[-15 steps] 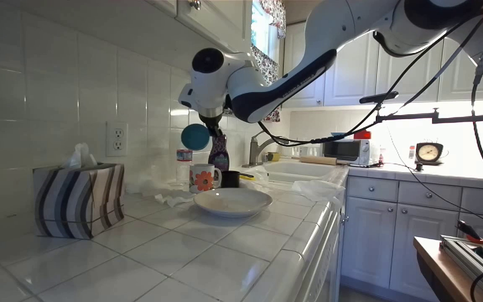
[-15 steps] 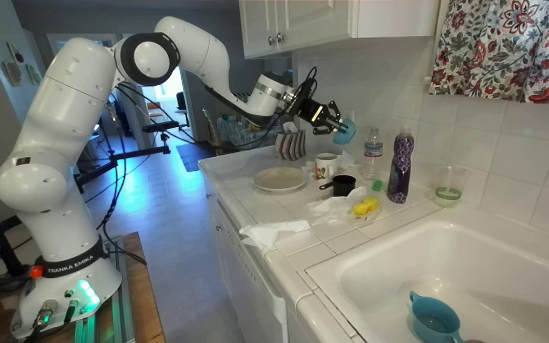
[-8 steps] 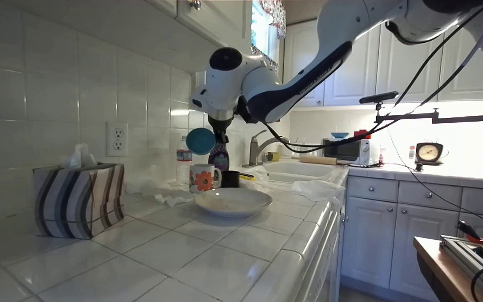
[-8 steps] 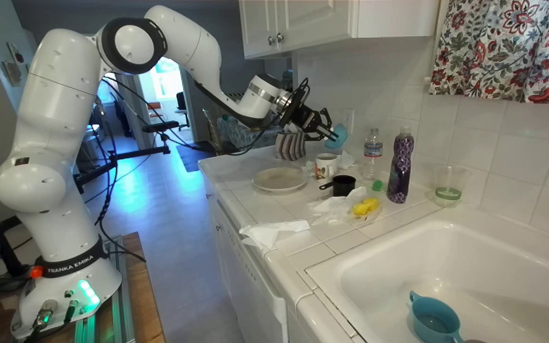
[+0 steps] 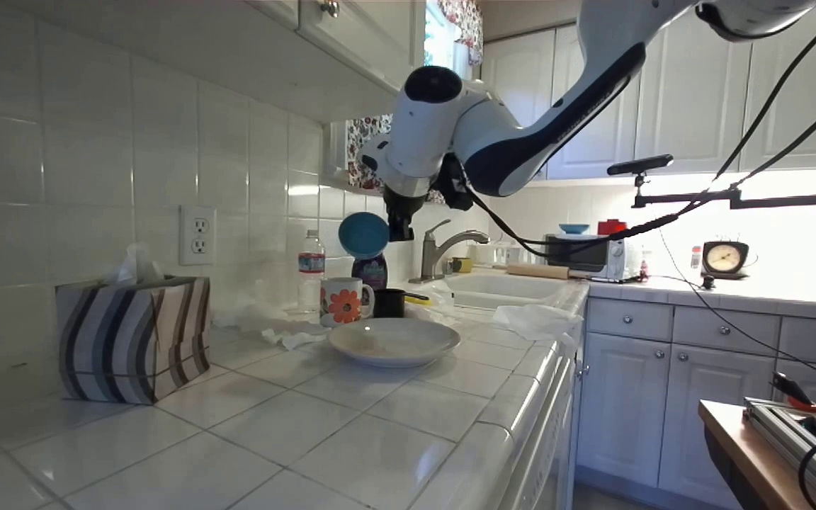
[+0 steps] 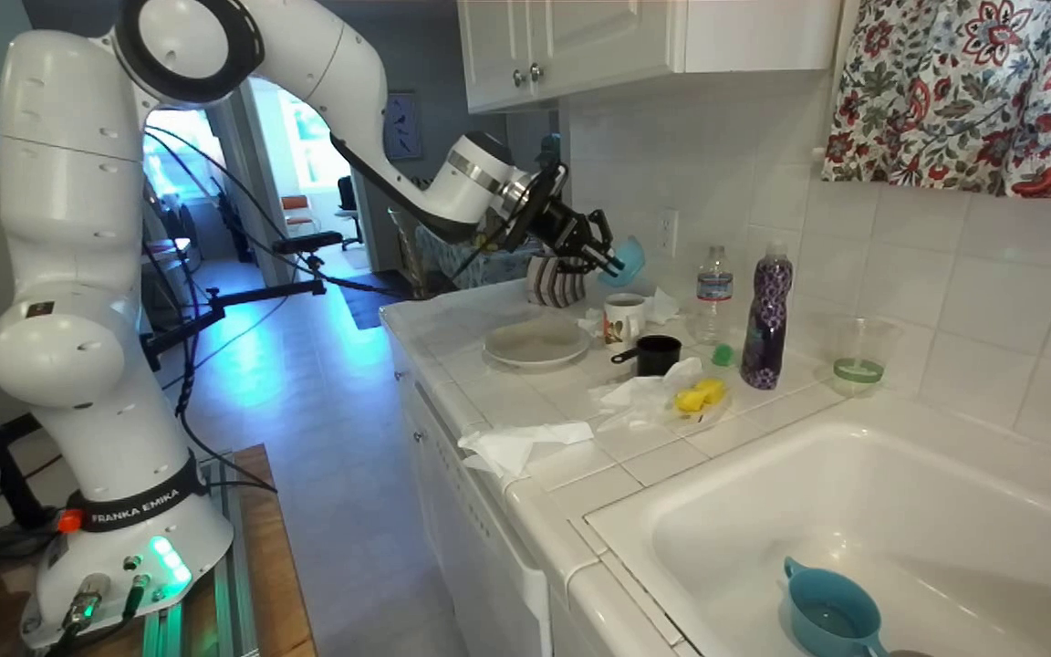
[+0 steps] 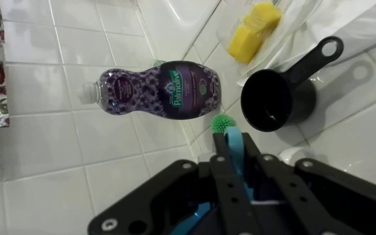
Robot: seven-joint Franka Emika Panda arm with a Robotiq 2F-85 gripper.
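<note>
Low over the white tiled counter (image 5: 372, 439), an exterior view looks nearly level along it, the striped cardboard tissue box (image 5: 135, 340) nearest, the jaws farther off. Facing back at it, higher and tilted down, an exterior view gazes over the white basin sink (image 6: 744, 493), on the near side of the jaws. Shared by both exterior views: the round white plate (image 5: 394, 343), lower than the jaws. Closest of all, the wrist view peers from right behind the black two-fingered gripper (image 7: 234, 138), rolled sideways: the upright purple plastic bottle (image 7: 162, 89) ahead of the jaws runs flat across it, and both exterior views catch that bottle!
</note>
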